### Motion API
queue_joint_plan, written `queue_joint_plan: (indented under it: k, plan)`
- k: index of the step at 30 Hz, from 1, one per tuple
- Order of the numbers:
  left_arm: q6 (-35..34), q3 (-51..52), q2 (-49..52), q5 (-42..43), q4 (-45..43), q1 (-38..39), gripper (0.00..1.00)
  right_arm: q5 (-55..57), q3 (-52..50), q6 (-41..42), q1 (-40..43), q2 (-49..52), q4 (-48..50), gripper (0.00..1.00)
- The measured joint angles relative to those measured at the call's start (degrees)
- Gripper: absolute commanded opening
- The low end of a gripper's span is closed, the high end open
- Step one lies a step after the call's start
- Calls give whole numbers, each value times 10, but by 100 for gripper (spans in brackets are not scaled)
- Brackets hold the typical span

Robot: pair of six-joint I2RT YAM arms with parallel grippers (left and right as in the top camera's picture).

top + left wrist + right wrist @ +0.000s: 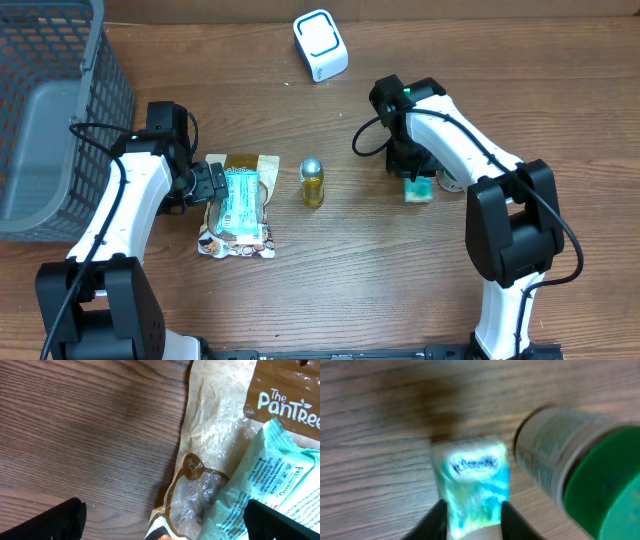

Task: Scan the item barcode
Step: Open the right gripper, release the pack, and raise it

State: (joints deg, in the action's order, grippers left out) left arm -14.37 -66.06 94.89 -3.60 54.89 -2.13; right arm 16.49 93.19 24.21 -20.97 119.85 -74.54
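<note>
**Tissue pack between the right jaws, scanner well apart**

The right gripper hangs low over the tissue pack, which sits squarely between its fingers, with a green-lidded jar just outside one of them. Pinching or letting go? I can't tell. The left gripper is spread wide and empty, a teal packet and brown snack bag just ahead of its jaws. The white scanner lies well apart from both, so the scan looks yet to be done.

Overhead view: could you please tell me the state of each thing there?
Left tool, open over the pouch.
Right tool, around the tissue pack, grip unclear.
Pouch, lying flat.
Packet, flat on the pouch.
Bottle, cap on.
Jar, green lid on.
Scanner, untouched.
</note>
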Motion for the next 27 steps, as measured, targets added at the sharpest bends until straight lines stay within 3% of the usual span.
queue_joint_plan:
  k: [15,27]
  plan:
    - [0,0,0,0,0,0,99,-96,-6,-3,2,0,62,38]
    - [0,0,0,0,0,0,100,-110,-46,-38,2,0,82,37]
